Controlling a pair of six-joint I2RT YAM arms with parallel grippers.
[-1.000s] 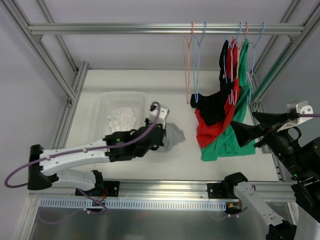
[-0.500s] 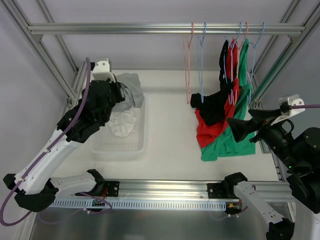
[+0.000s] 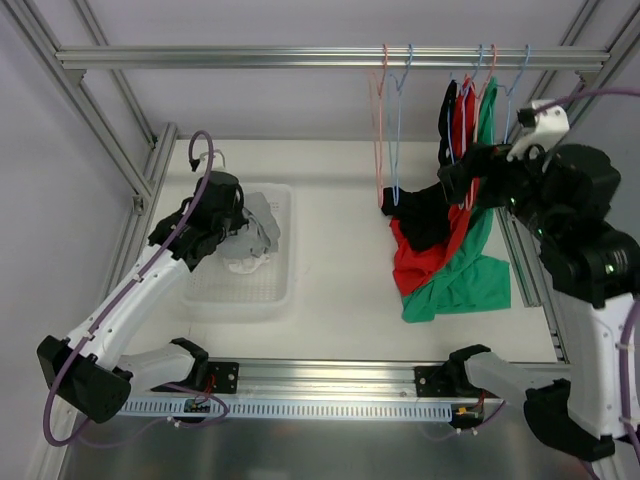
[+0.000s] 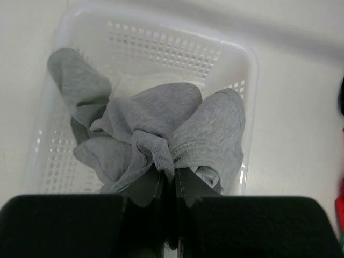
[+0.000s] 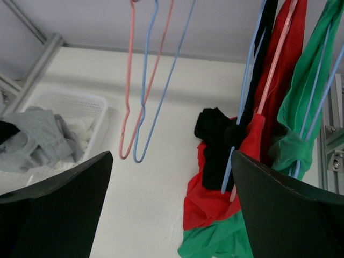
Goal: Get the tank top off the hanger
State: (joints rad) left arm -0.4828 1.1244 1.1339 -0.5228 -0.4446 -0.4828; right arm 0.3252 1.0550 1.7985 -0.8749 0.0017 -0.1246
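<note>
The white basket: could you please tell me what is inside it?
A grey tank top, pinched by the left gripper, drapes over white cloth; whatever lies beneath is covered.

top: high, behind the arms, looking down, basket (image 3: 228, 288) left of centre | left wrist: close above basket (image 4: 161, 47) | right wrist: farther off, basket (image 5: 72, 106) lower left

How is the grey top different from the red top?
The grey top is bunched over the white basket; the red top hangs long on a hanger. The left fingers pinch the grey top; nothing grips the red top. Both are soft cloth.
</note>
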